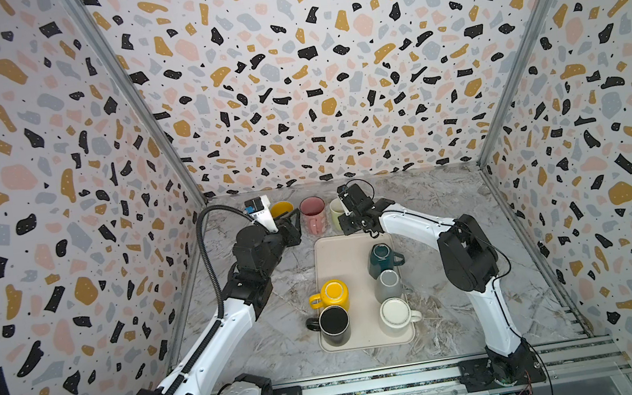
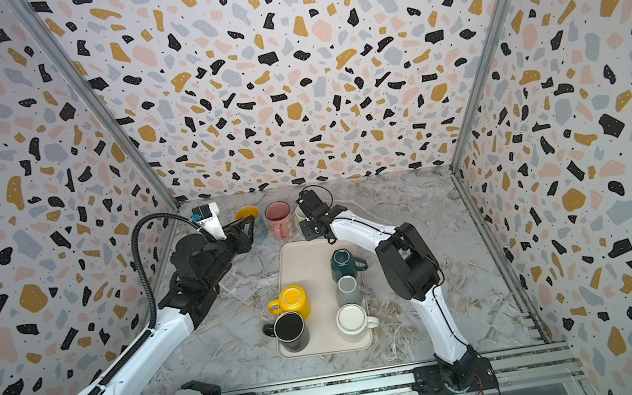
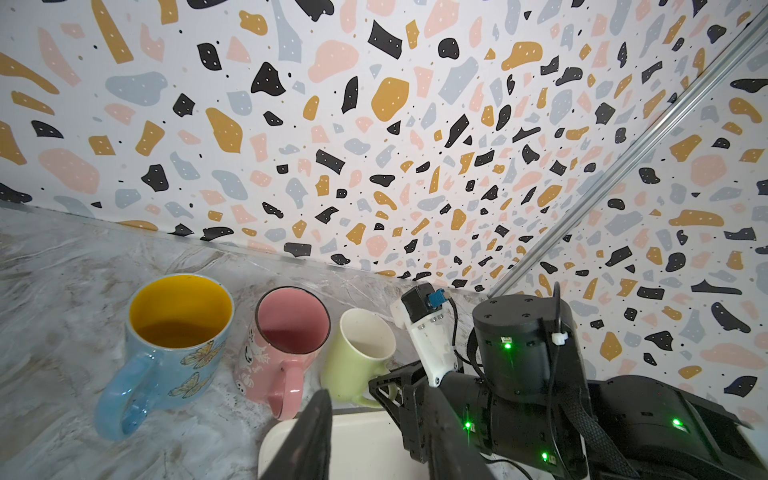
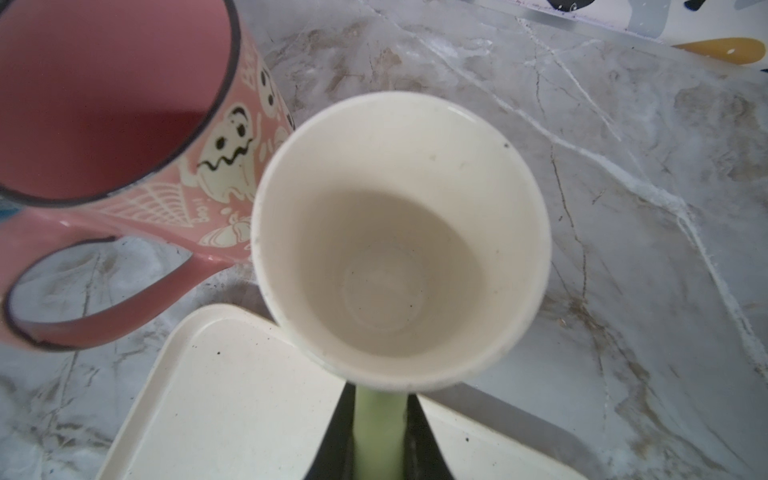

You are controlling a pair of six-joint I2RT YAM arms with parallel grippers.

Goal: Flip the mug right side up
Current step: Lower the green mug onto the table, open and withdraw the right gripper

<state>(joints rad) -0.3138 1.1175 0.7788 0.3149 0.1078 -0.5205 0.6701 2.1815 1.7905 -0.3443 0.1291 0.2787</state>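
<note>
The pale green mug point(image 4: 399, 232) is seen mouth up at 12 o'clock of the tray point(image 1: 335, 258), with the pink mug point(image 1: 313, 213) just beside it at 9 o'clock. Its handle is clamped by the right gripper point(image 4: 379, 432). The left gripper point(image 1: 290, 227) is held part-open and empty.

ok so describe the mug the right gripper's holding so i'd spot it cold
Beyond the beige tray's far edge, three upright mugs stand in a row. The pale green mug is at the row's right end in both top views, beside the pink mug, its handle in the right gripper. Only it is pale green outside, cream inside.
</note>
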